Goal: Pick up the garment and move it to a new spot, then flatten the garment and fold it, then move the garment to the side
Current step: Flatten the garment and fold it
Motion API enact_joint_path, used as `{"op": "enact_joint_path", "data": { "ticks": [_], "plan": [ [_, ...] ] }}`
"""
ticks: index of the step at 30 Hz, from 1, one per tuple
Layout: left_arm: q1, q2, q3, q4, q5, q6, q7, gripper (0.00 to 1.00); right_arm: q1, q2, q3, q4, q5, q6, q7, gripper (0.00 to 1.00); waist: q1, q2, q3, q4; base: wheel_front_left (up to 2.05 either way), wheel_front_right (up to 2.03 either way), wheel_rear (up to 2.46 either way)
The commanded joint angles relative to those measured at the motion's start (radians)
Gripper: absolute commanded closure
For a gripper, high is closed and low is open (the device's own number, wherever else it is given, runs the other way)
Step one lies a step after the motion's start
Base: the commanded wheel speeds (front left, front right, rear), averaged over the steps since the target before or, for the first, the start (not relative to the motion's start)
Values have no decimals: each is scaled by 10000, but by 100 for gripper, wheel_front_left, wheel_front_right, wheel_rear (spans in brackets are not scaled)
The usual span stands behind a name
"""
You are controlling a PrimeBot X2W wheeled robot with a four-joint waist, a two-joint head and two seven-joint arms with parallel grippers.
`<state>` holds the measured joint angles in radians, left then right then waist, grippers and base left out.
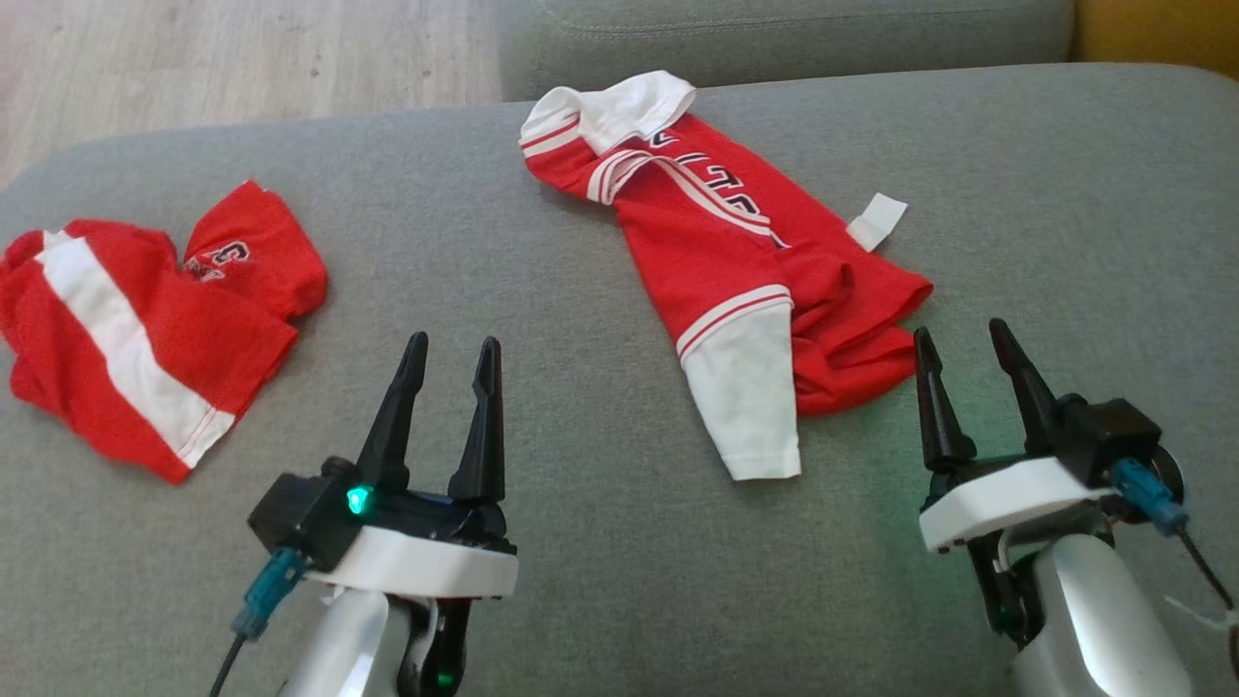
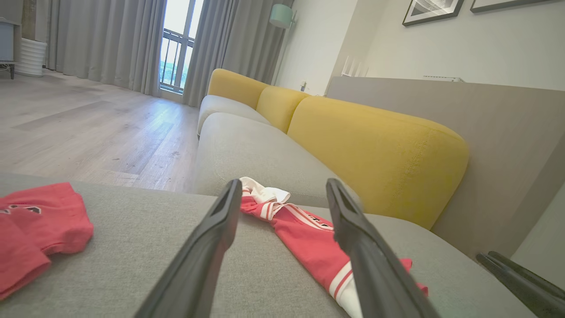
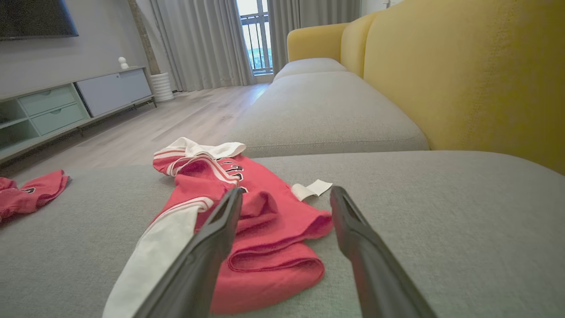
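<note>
Hovering wide-jawed and empty, left gripper (image 1: 455,341) and right gripper (image 1: 959,329) flank the crumpled garment (image 1: 716,261), evidently staged for pickup; garment untouched.

We read garment (image 1: 716,242) lettering only in part: folds swallow rest. Left wrist view: fingers (image 2: 379,265) of left tool (image 2: 283,185) cover its middle, bottom edge cuts white sleeve (image 2: 348,305). Red cloth (image 1: 145,329) runs off head view's left edge; its print too small for us. Right tool (image 2: 485,255) clipped at left wrist view's corner; jaws there unclear to us.
</note>
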<state>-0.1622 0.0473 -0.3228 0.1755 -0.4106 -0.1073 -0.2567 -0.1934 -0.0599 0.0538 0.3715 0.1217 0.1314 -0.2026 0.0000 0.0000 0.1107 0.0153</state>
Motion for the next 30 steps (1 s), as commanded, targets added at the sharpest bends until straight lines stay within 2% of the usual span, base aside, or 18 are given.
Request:
{"op": "enact_joint_path", "data": {
  "ticks": [1,5,11,19,26,27,30],
  "plan": [
    [-259,29,277,-278,136,-78,-51,0,-237,77,122,-389,-83,-7,75,0,0,0,51,97,0,0,0],
    [-296,29,237,-255,142,-106,-51,0,-434,91,-574,-353,-320,-7,461,0,0,0,179,342,0,0,0],
    [-340,29,130,-226,108,-133,-51,0,-1111,94,-1605,415,-439,-7,1068,0,0,0,447,696,0,0,0],
    [-557,29,-62,-203,50,-170,-51,0,-2699,95,-2797,2490,-726,-7,1917,0,0,0,1057,1290,0,0,0],
    [-723,29,-84,-200,-15,-190,-51,0,-3789,96,-2877,4217,-994,-7,2230,2,0,0,1439,1580,0,0,0],
    [-738,29,-77,-199,-25,-192,-51,0,-3917,96,-2830,4410,-970,-7,2232,100,0,0,1466,1598,0,0,0],
    [-779,29,-29,-192,-47,-197,-51,0,-4281,96,-3067,4499,-1458,-7,1969,100,0,0,1521,1618,0,0,0]
  ]
}}
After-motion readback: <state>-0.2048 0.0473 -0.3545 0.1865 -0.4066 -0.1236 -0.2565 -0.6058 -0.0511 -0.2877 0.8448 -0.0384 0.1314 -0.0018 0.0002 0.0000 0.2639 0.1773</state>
